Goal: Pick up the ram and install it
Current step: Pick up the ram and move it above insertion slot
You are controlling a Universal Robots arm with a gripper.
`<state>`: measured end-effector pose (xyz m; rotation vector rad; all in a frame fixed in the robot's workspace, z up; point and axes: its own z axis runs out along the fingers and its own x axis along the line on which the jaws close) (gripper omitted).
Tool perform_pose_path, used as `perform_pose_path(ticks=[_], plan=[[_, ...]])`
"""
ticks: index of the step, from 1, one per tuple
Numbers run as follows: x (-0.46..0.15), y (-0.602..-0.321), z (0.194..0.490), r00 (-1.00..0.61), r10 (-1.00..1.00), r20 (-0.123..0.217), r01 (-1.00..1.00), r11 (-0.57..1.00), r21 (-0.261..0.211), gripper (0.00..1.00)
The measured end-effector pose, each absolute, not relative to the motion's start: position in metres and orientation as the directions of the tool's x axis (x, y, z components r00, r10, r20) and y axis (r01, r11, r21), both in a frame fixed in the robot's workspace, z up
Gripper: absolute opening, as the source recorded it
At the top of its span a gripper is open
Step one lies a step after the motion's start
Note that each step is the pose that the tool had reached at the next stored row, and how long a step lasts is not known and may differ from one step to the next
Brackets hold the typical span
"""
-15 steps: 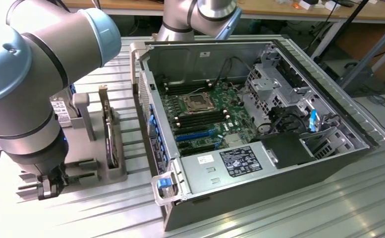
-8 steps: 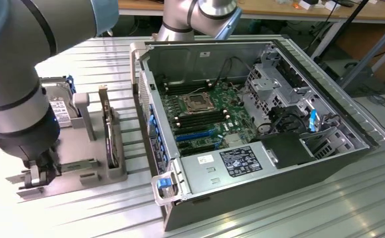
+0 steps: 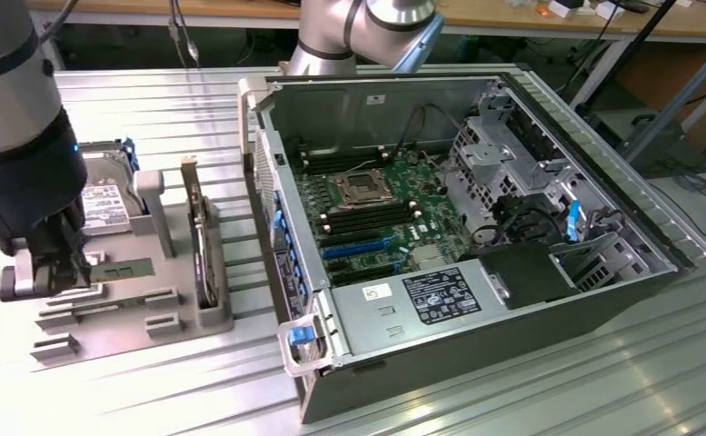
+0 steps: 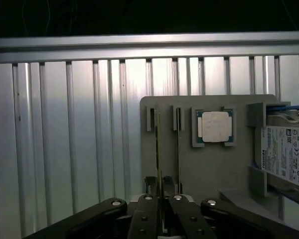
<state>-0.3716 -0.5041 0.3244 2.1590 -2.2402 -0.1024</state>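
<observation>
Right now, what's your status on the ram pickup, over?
Gripper above the gray tray, holding the ram. Ram on edge over the tray, not installed. Processor chip and hard drive beside it, apart.

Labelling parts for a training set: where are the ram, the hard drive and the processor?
ram (image 3: 199,229): exterior view, middle of the stick.
hard drive (image 4: 285,154): wrist view, white label.
processor (image 4: 215,126): wrist view, silver lid's centre.

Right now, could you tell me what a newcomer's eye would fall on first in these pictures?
The open computer case, its motherboard bared, dominates the exterior view's right. At that view's left the gripper holds the ram above a grey tray near a hard drive, with the robot arm looming over it.
</observation>
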Motion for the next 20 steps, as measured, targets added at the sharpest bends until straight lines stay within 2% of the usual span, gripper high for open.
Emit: perform_pose_path(ticks=[4,10,15,20], plan=[[-0.364,-0.504,0.342,-0.038,-0.999,-0.022,-0.996,0.036,0.086,0.14],[-0.359,-0.502,0.355,-0.038,-0.999,-0.023,-0.996,0.036,0.086,0.14],[-0.348,-0.501,0.356,-0.037,-0.997,-0.062,-0.998,0.033,0.059,0.14],[-0.334,-0.501,0.357,-0.037,-0.997,-0.063,-0.998,0.033,0.061,0.14]])
